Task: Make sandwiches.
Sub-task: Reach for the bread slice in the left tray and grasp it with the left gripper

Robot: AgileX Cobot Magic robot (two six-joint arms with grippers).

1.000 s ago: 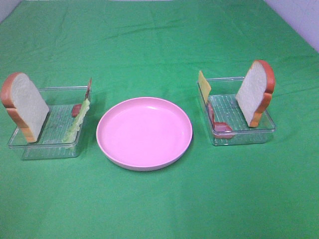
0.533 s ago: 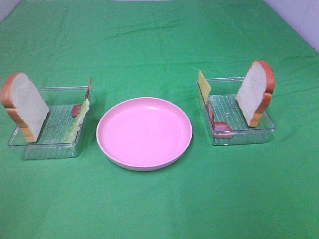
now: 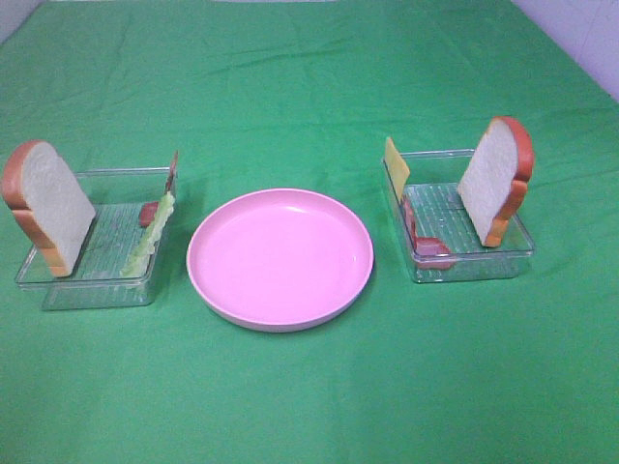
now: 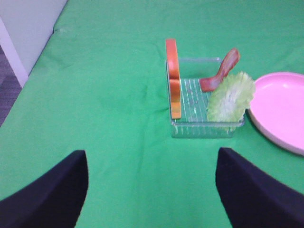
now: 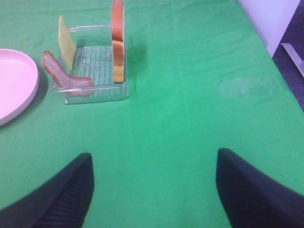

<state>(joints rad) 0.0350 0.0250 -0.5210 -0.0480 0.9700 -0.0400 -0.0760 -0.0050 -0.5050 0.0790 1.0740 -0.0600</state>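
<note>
In the exterior high view nothing is assembled yet. The pink plate at centre frame is bare. At the left, the left bread slice, white-faced with an orange-brown crust, is propped upright in the left tray. The pale lettuce leaf and the left meat strip are leaned on the opposite wall. At the right, the right bread slice, the yellow cheese square and the right meat strip are held in the right tray.

In the left wrist view the left fingers are spread wide with nothing between them, well apart from the tray. A slice pinched off-centre could be toppled, or the light tray dragged over the green bench. The thin lettuce could be missed.

In the right wrist view the right fingers are likewise apart and empty. The thin leaning cheese could be knocked flat by a reach for the bread.
</note>
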